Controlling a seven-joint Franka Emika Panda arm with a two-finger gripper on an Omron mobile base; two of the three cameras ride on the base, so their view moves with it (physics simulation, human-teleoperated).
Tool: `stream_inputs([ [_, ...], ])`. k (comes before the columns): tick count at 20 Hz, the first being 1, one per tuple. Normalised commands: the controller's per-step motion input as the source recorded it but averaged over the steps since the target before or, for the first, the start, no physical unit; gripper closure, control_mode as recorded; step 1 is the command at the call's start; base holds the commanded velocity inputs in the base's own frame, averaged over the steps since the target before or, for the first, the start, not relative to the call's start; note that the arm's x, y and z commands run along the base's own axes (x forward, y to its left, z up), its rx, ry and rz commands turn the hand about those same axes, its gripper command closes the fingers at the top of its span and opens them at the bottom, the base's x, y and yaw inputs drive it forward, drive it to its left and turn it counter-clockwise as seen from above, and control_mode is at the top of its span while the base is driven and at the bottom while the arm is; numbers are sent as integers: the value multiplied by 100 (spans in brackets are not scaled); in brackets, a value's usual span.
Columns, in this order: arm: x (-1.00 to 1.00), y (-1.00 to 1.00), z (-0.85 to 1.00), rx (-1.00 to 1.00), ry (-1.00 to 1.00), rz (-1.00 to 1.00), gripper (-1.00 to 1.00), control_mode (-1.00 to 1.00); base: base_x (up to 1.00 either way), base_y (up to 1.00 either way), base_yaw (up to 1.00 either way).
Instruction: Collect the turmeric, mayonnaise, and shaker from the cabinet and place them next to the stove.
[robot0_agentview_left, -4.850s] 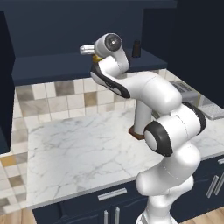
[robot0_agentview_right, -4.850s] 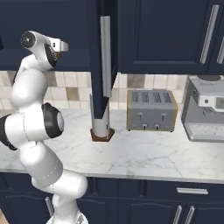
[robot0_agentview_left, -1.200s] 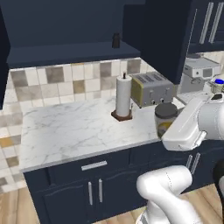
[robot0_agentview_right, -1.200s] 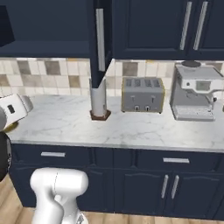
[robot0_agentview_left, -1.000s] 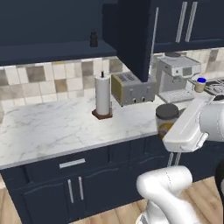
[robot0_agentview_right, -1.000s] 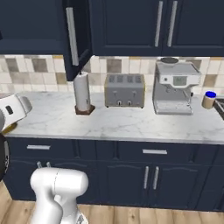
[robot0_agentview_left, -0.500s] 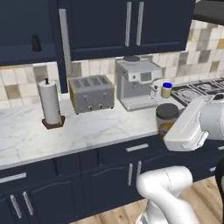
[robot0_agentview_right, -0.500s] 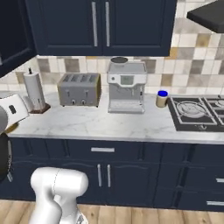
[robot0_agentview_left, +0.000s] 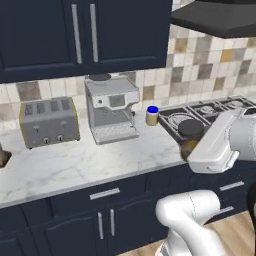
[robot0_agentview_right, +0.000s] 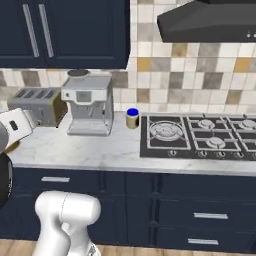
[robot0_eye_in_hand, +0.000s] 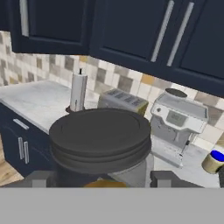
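A white marble worktop (robot0_agentview_left: 75, 165) is seen over navy base cabinets, with closed navy wall cabinets (robot0_agentview_right: 60, 30) above, fitted with long silver bar handles. The stove (robot0_agentview_right: 200, 135) — flat, black, with round grey burners under wire grates — is set into the worktop at the right. A boxy steel coffee machine (robot0_agentview_left: 111, 107) and a brushed-metal toaster (robot0_agentview_left: 48, 122) are stood against the tiled wall. The mayonnaise (robot0_agentview_left: 152, 115), a stubby jar with a bright blue lid, is stood on the worktop just beside the stove. The turmeric (robot0_eye_in_hand: 100, 138) — a glass jar with a broad, ribbed dark lid and orange contents — is clamped between the jaws of the gripper (robot0_eye_in_hand: 101, 179), held off the worktop's front edge.
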Motion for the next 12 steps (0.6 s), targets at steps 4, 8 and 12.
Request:
stream_inputs([
  [4, 0, 0, 0, 0, 0, 0, 100, 100, 77, -76, 4],
  [8, 0, 0, 0, 0, 0, 0, 100, 100, 72, -74, 5],
  [12, 0, 0, 0, 0, 0, 0, 100, 100, 81, -51, 9],
])
